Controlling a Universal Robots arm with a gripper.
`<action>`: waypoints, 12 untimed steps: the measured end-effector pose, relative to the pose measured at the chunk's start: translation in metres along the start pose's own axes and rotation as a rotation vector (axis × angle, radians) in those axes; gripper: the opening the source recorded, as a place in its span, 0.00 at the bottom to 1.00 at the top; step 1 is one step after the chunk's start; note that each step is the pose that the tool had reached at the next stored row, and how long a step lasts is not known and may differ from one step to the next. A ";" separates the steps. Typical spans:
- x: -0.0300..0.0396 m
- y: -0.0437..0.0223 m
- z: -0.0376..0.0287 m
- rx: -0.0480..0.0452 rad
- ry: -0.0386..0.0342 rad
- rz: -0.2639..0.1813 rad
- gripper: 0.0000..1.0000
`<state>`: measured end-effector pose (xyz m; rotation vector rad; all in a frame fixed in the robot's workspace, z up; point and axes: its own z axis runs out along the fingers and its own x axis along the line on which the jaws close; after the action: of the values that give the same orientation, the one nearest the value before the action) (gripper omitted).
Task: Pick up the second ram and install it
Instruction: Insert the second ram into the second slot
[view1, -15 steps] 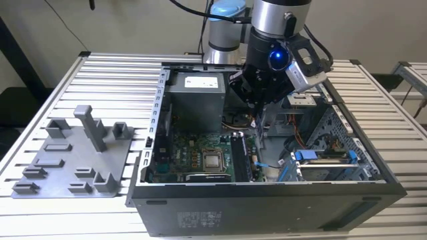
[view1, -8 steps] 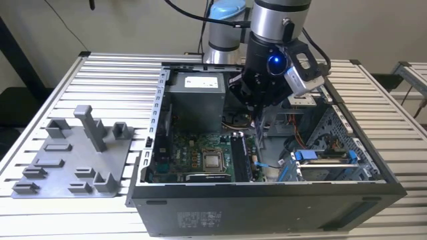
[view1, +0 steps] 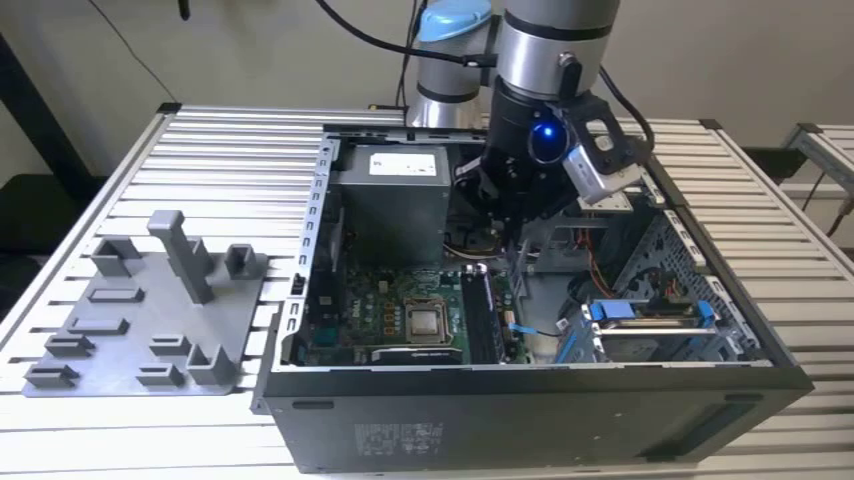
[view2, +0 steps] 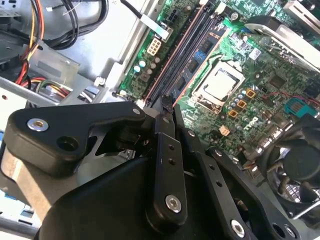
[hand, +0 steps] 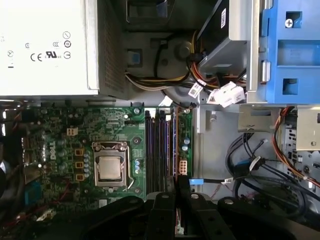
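My gripper (view1: 503, 238) hangs inside the open computer case (view1: 534, 400), low over the back end of the memory slots on the motherboard (view1: 387, 310). Its black fingers (view2: 166, 102) lie close together but not fully shut, most likely on something thin. Their tips (hand: 177, 182) sit just above the end of the slots. Thin dark ram sticks (hand: 161, 150) stand upright in the slots (view2: 187, 50) beside the processor (hand: 110, 169). I cannot tell which of them is the second ram (view1: 478, 312).
A grey plastic tray (view1: 147, 310) with blocks and a post lies on the slatted table at the exterior view's left. Inside the case are the power supply (view1: 394, 200), a blue drive cage (view1: 647, 315), loose cables (hand: 250, 165) and a fan (view2: 295, 165).
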<state>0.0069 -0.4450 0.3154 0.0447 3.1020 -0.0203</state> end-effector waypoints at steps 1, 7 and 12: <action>0.0002 0.0000 0.0009 -0.0001 0.0001 0.000 0.14; 0.0025 0.0000 0.0066 0.0000 0.0004 0.000 0.14; 0.0042 0.0000 0.0102 -0.0001 0.0008 -0.001 0.14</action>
<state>0.0031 -0.4450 0.3050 0.0434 3.1029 -0.0201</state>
